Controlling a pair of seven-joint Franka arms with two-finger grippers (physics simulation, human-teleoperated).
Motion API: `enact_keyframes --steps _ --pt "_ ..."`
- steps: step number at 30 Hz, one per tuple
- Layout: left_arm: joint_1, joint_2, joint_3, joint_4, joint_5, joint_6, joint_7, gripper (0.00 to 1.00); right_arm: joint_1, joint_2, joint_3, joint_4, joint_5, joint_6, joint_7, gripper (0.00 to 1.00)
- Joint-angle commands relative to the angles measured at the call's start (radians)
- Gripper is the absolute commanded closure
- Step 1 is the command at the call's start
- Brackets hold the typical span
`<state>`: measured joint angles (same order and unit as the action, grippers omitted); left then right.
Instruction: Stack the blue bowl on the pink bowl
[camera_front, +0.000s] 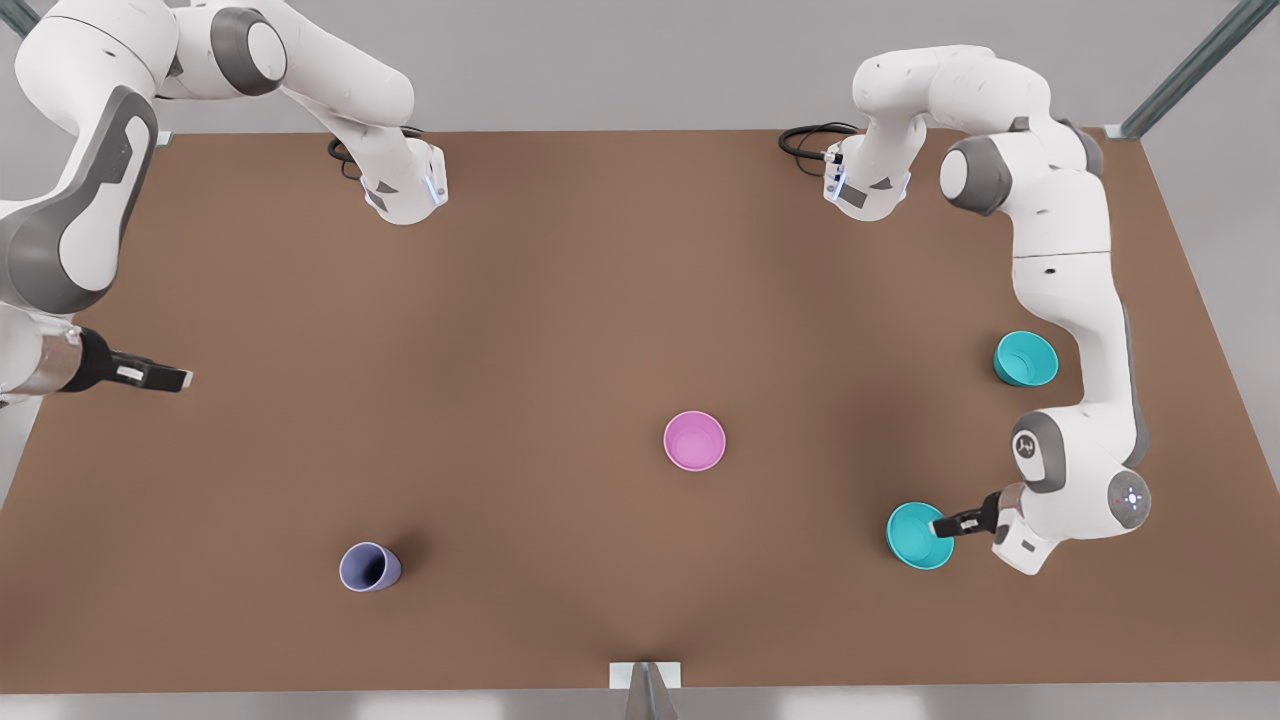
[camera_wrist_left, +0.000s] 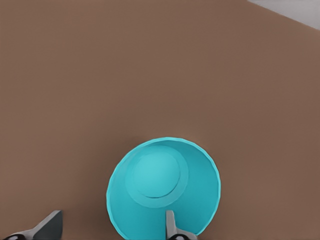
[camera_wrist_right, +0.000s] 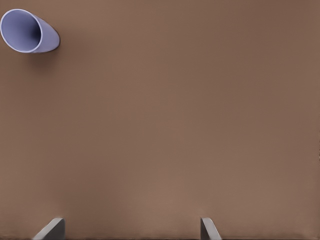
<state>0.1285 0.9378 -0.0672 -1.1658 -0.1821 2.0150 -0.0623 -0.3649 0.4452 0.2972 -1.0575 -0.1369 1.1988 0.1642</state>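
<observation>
- Left gripper (camera_front: 942, 526) low at the front view's lower right, its arm folded in a tall bend along the table's (camera_front: 560, 300) edge, wrist turned toward the blue bowl (camera_front: 918, 536).
- Fingers spread astride that bowl's rim: one fingertip (camera_wrist_left: 171, 225) inside the cavity, the other (camera_wrist_left: 49, 226) outside on bare table; no pinch visible.
- Right gripper (camera_front: 165, 378) hovering at the front view's left edge, forearm level, pointing inward above bare table; that arm waiting, well apart from every bowl.
- Right fingertips (camera_wrist_right: 54, 227) wide apart, nothing between them.
- Blue bowl upright on the table, well apart from the pink bowl (camera_front: 694, 440), which stands upright near the table's middle.
- Second turquoise bowl (camera_front: 1025, 358) farther back along the right edge, fully in view beside the left arm's link.
- Lavender cup (camera_front: 369, 567) near the front view's lower left, seen tilted in the right wrist view, dark inside.
- Both grippers cut off in their wrist views, tips alone visible; contact between the inner left fingertip and the bowl wall hard to judge.
- Bowls plain, smooth, round, plastic-looking; blue bowl with a flat circular floor and a slightly faceted rim; pink bowl paler inside.
- Table flat, matte brown; arms glossy white with grey joints; black cables coiled at both bases.
</observation>
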Motion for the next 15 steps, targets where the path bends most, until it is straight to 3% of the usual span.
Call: enact_keyframes --steps 1,4,10,11,12,14,15 --pt "0.002 0.004 0.0 -0.02 -0.008 0.082 0.056 0.0 -0.003 -0.032 0.0 -0.048 0.002 -0.018 -0.322 0.0" --pt "0.0 0.013 0.001 -0.031 0.0 0.082 0.073 0.0 -0.006 -0.125 0.0 -0.194 0.008 0.076 -0.318 0.0" --pt "-0.009 0.021 0.0 -0.083 -0.01 0.113 0.062 0.0 -0.005 -0.131 0.0 -0.205 0.008 0.082 -0.318 0.0" --pt "-0.007 0.019 0.0 -0.081 -0.011 0.114 0.061 0.37 -0.005 -0.135 0.0 -0.219 0.008 0.082 -0.318 0.0" --pt "-0.009 0.019 -0.002 -0.081 -0.013 0.113 0.056 0.55 -0.005 -0.137 0.0 -0.22 0.008 0.082 -0.318 0.0" --pt "-0.009 0.013 -0.005 -0.081 -0.013 0.111 0.015 0.78 -0.003 -0.137 0.0 -0.223 0.008 0.084 -0.318 0.0" --pt "-0.009 0.01 -0.005 -0.08 -0.017 0.11 0.006 0.79 -0.003 -0.137 0.0 -0.225 0.008 0.082 -0.318 0.0"
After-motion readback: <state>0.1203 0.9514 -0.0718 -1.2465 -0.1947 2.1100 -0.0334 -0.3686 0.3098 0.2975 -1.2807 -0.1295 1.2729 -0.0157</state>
